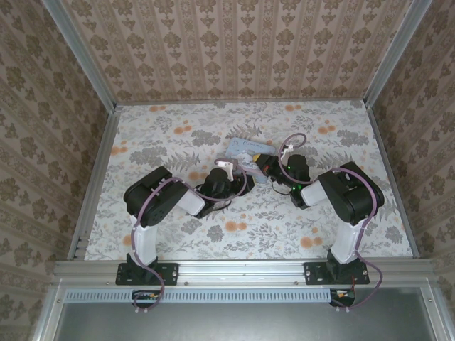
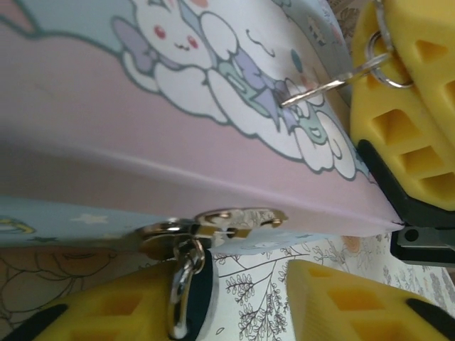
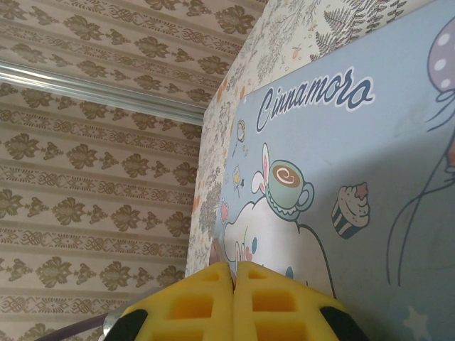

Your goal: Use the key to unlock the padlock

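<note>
The pale blue and pink cartoon tin (image 2: pixel 106 121) lies on the table, with a metal hasp (image 2: pixel 238 217) on its side. The small padlock (image 2: pixel 201 302) hangs from that hasp by its shiny shackle (image 2: pixel 181 280). It rests against the left finger of my left gripper (image 2: pixel 242 288). The other finger stands apart from it, with table showing between, so the gripper is open around the padlock. My right gripper (image 3: pixel 234 268) is shut on the key (image 2: pixel 330 84). The key's blade points over the tin lid and its ring sits against the right gripper's yellow fingers (image 2: pixel 416 106).
The tin (image 1: pixel 249 151) sits mid-table between both grippers, the left gripper (image 1: pixel 233 174) and the right gripper (image 1: pixel 270 167) close on either side. Floral tablecloth (image 1: pixel 178 135) spreads all round. Patterned walls and metal rails (image 1: pixel 96 177) bound the table.
</note>
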Robot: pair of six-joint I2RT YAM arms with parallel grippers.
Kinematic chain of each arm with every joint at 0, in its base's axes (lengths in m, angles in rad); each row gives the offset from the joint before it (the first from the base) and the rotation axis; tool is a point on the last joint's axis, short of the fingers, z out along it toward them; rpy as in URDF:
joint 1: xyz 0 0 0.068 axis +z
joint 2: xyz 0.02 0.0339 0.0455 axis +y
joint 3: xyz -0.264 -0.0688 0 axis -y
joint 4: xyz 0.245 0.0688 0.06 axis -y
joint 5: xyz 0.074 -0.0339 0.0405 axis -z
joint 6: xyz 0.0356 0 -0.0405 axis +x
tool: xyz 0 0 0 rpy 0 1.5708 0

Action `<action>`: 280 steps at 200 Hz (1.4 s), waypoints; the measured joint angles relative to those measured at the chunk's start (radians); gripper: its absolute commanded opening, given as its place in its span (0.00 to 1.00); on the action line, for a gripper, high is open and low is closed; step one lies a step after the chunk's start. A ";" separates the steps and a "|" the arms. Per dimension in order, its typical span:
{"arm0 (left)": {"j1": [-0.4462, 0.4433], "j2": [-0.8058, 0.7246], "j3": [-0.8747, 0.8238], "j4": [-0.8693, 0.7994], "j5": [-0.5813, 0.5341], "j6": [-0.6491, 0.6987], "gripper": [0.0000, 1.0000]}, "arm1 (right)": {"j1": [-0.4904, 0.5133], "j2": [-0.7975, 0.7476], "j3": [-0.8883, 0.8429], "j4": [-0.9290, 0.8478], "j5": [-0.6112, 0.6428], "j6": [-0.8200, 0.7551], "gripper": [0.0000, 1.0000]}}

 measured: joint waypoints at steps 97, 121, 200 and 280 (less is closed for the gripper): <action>0.005 0.000 0.000 -0.026 -0.022 -0.004 0.21 | 0.000 0.016 0.000 0.035 0.000 0.004 0.00; 0.010 0.000 0.000 -0.035 -0.026 -0.005 0.13 | 0.000 0.018 0.000 0.038 0.000 0.004 0.00; 0.011 -0.015 0.001 -0.065 -0.025 0.004 0.00 | -0.001 0.019 0.000 0.039 0.000 0.007 0.00; 0.055 -0.060 0.031 -0.201 0.034 -0.001 0.00 | -0.022 -0.085 0.000 -0.095 -0.028 -0.013 0.00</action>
